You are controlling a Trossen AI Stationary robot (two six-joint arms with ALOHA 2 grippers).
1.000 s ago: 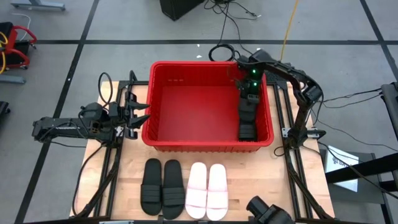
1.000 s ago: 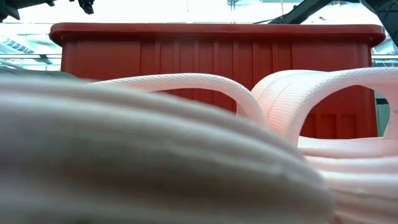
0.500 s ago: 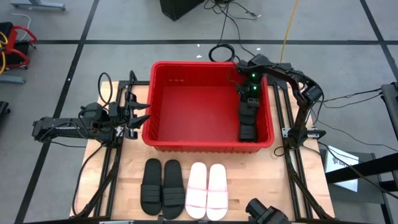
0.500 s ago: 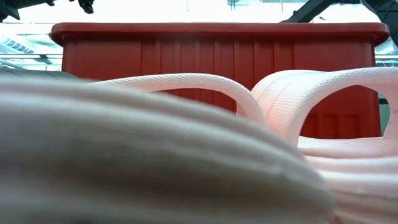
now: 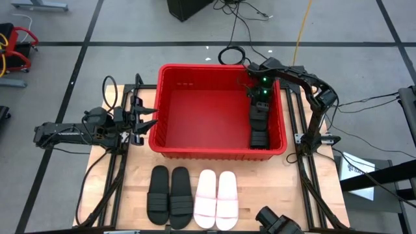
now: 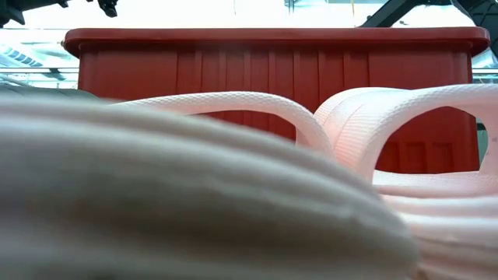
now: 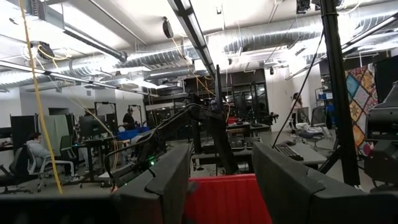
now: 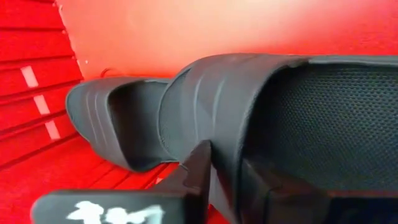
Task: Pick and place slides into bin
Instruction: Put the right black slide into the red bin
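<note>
Right gripper (image 5: 258, 118) inside bin (image 5: 170, 133), fingers slightly parted astride black slide (image 8: 249, 112) strap, loosened from clamped. Arm slightly lowered.

Wooden table (image 5: 130, 175) with 1 bin and 4 slides on it

The light wood tabletop carries the red bin (image 5: 170, 147) on its far half, the tub's near wall (image 6: 272, 85) ribbed and topped by a rolled rim. On the near half, in front of the bin, 4 slides lie in a row, straps up: 2 black slides (image 5: 168, 195) touching side by side toward the left, then just beside them 2 pale pink slides (image 5: 216, 199), also side by side. Black frame rails (image 5: 117, 175) run along both side edges of the tabletop.
</note>
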